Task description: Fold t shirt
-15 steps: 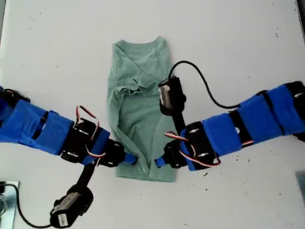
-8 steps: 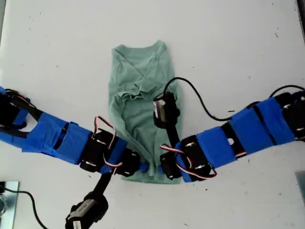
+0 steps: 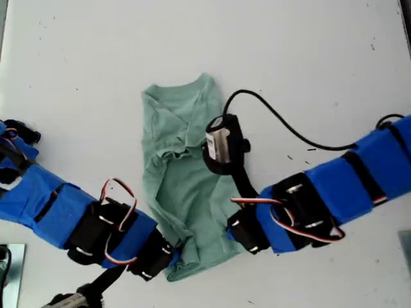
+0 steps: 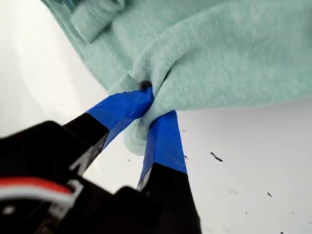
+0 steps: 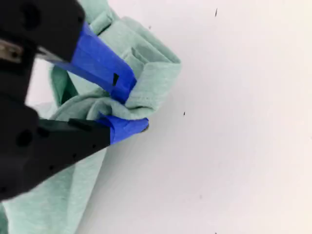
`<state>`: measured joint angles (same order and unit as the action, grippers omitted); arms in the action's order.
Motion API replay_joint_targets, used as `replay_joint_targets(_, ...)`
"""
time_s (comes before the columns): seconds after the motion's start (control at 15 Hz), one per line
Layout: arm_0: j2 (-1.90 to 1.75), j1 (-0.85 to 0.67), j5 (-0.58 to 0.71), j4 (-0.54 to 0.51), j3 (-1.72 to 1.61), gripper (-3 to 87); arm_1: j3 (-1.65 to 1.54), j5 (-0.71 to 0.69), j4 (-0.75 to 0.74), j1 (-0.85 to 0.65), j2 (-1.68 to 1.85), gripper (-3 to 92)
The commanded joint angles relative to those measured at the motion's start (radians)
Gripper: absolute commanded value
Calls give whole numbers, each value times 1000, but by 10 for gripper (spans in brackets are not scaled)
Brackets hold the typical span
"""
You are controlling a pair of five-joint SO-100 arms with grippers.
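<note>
Pinching t shirt (image 4: pixel 229 53) hem | my first gripper (image 4: pixel 151 105) | my second gripper (image 5: pixel 127 106)

The t shirt (image 3: pixel 185 199) lies mid-table (image 3: pixel 321 58), an arm at each side in the exterior view.

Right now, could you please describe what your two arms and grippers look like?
Both arms are black, wrapped in blue sleeves, with red-and-white wires looping at the wrists. My first gripper and second gripper have blue-taped fingers. A black cable leads to one wrist camera.
</note>
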<state>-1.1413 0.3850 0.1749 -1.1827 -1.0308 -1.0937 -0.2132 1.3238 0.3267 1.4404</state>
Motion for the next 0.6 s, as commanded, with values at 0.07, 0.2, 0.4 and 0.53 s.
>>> replay_joint_targets(0.07,-156,5,48,15,5,-2,-26,-129,-34,-77,106,-5)
replay_joint_targets(0.2,-212,-54,58,-21,-35,-1,-48,-249,-40,-204,120,-5)
replay_joint_targets(0.4,-466,-290,77,17,-316,-1,-20,-459,-72,-457,129,-5)
replay_joint_targets(0.53,-632,-466,126,129,-612,-1,-52,-494,-114,-580,117,-6)
